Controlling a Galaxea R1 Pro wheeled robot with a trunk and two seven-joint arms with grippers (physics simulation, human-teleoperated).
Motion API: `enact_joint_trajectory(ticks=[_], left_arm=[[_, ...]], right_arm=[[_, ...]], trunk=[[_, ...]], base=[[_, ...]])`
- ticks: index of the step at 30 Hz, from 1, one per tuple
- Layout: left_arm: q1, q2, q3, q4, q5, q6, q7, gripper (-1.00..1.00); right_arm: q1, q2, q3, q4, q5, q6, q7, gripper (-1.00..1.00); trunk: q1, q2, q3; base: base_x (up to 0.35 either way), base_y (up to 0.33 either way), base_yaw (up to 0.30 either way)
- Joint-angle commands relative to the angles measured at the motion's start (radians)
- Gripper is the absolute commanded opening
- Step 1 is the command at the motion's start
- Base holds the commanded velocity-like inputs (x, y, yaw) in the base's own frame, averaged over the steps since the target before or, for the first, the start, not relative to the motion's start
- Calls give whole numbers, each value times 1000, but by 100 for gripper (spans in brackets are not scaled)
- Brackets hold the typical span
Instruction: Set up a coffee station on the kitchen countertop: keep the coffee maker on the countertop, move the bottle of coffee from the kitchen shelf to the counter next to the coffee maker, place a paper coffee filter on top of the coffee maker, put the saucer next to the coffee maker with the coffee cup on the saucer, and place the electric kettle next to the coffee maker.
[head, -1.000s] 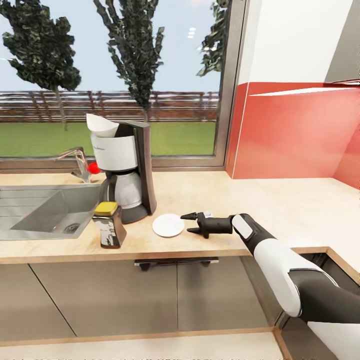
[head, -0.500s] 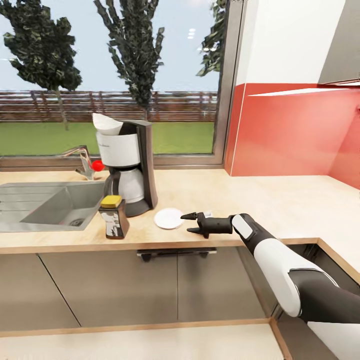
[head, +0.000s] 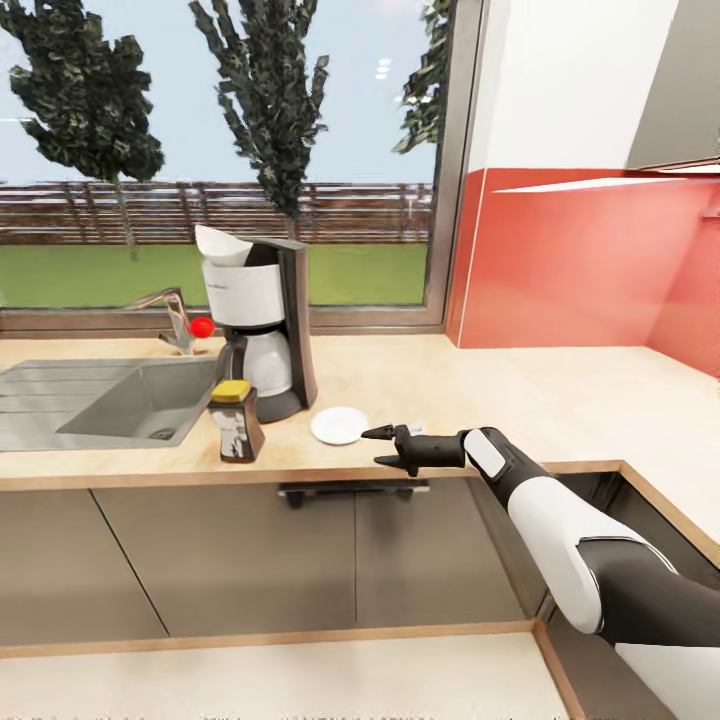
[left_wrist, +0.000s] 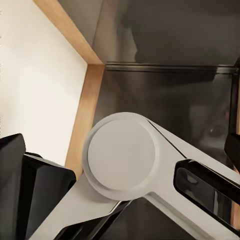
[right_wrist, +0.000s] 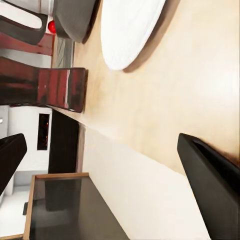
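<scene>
Right claw (head: 382, 447) open and empty over the table's (head: 520, 395) front edge.

Saucer (head: 339, 425) flat near the front edge, just beside the claw and the coffee maker (head: 258, 325). Paper filter (head: 222, 246) atop the maker. Coffee jar (head: 237, 421) upright by the front edge, between sink (head: 120, 400) and saucer. Left claw: cannot tell.

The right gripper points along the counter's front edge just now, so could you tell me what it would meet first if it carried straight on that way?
Probably the bottle of coffee. The right gripper, open, points leftward; the saucer lies nearer but flat and slightly back, so the fingers might pass above or beside it. Depth is unclear.
</scene>
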Motion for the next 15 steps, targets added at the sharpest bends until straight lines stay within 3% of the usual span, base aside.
enact_joint_trajectory(ticks=[1,15], left_arm=[[1,0,8,-2,-8,8,-3,100],[1,0,8,-2,-7,8,-3,100]], right_arm=[[0,0,10,15,38,-3,-4,100],[0,0,10,17,40,-3,-4,100]], trunk=[[0,0,-1],[0,0,-1]], base=[[-223,0,0],[-146,0,0]])
